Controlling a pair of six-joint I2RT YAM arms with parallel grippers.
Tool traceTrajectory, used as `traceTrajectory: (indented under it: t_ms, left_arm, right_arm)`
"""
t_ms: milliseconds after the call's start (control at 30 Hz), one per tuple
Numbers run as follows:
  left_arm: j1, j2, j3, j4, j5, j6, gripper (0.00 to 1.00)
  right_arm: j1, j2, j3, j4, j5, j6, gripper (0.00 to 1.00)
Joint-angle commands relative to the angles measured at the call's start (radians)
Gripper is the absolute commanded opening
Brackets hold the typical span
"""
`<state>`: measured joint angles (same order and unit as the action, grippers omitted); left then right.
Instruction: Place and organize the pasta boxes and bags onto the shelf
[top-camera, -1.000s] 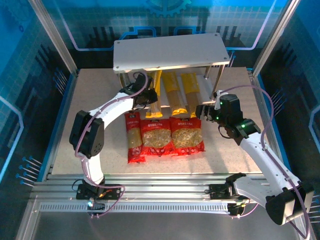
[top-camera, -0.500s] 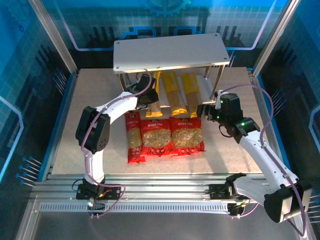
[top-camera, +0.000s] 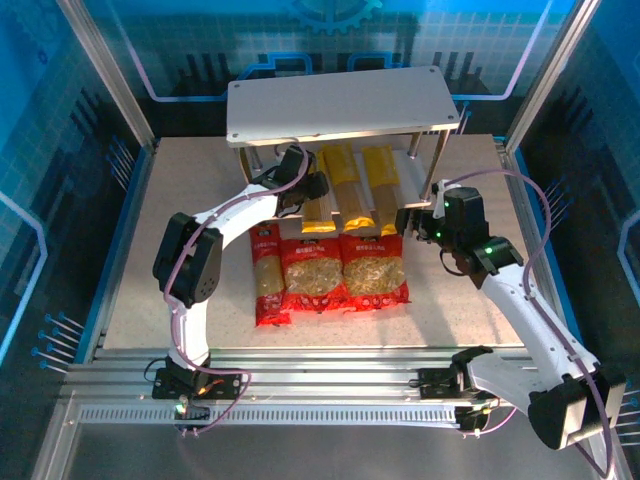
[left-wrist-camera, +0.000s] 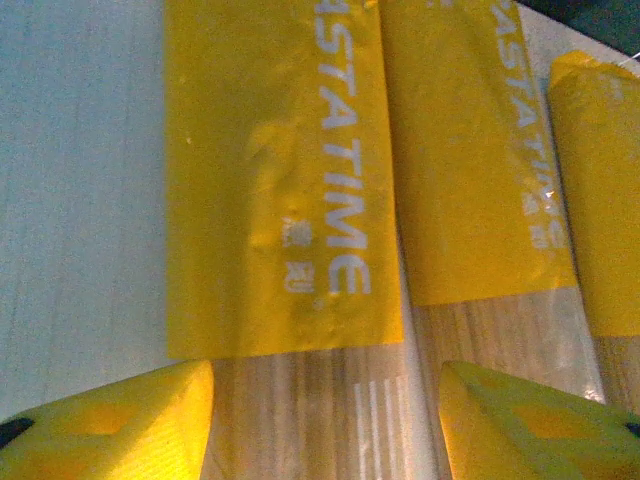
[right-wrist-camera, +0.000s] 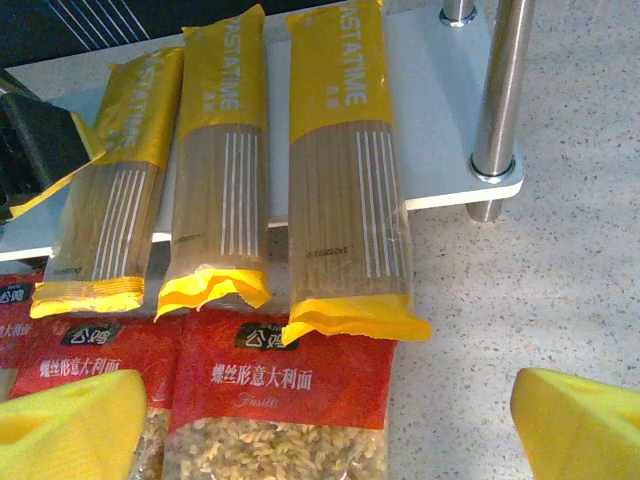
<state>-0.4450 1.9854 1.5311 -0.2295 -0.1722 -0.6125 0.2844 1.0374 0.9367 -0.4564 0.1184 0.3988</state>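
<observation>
The left gripper (left-wrist-camera: 320, 430) has just been opened; a yellow pack (left-wrist-camera: 275, 200) is left between its jaws on the shelf (left-wrist-camera: 80, 150). The right gripper (right-wrist-camera: 325, 430) is held open.

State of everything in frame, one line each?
shelf, upright
left tool, open, over the left yellow pack
right tool, open, holding nothing
left yellow pack, flat on the shelf's lower board, near end overhanging
middle yellow pack, same
right yellow pack, same
red spaghetti pack, flat on the table
left red bag, flat on the table
right red bag, same, beside it
</observation>
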Motion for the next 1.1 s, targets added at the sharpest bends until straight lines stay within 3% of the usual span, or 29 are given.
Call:
traceTrajectory:
  t_ms: [0, 100, 300, 467, 567, 733, 900, 1067]
  left_arm:
    - [-0.016, -0.044, -0.003, 0.072, -0.005, 0.001, 0.65]
    - [-0.035, -0.103, -0.05, 0.069, -0.016, 0.034, 0.7]
    - [-0.087, -0.294, -0.238, 0.005, -0.042, 0.083, 0.72]
    - [-0.191, -0.501, -0.365, -0.156, -0.167, 0.101, 0.72]
    - [-0.242, -0.624, -0.437, -0.29, -0.231, 0.042, 0.74]
    - [-0.233, -0.78, -0.632, -0.416, -0.244, -0.115, 0.84]
    - [-0.219, -0.816, -0.765, -0.415, -0.215, -0.222, 0.86]
    - [-0.195, -0.783, -0.819, -0.367, -0.186, -0.245, 0.86]
  right_arm:
    - [-0.016, -0.019, -0.01, -0.011, -0.019, -0.003, 0.95]
    - [-0.016, -0.027, -0.015, -0.012, -0.019, -0.001, 0.95]
    - [-0.017, -0.049, -0.024, -0.015, -0.015, -0.001, 0.95]
    - [-0.019, -0.053, -0.023, -0.013, -0.022, 0.0, 0.94]
    - [-0.019, -0.051, -0.024, -0.008, -0.035, 0.011, 0.95]
    - [-0.019, -0.05, -0.035, 0.023, -0.069, 0.041, 0.95]
    - [-0.017, -0.041, -0.021, 0.018, -0.088, 0.044, 0.95]
    - [-0.017, -0.049, -0.013, 0.007, -0.087, 0.041, 0.95]
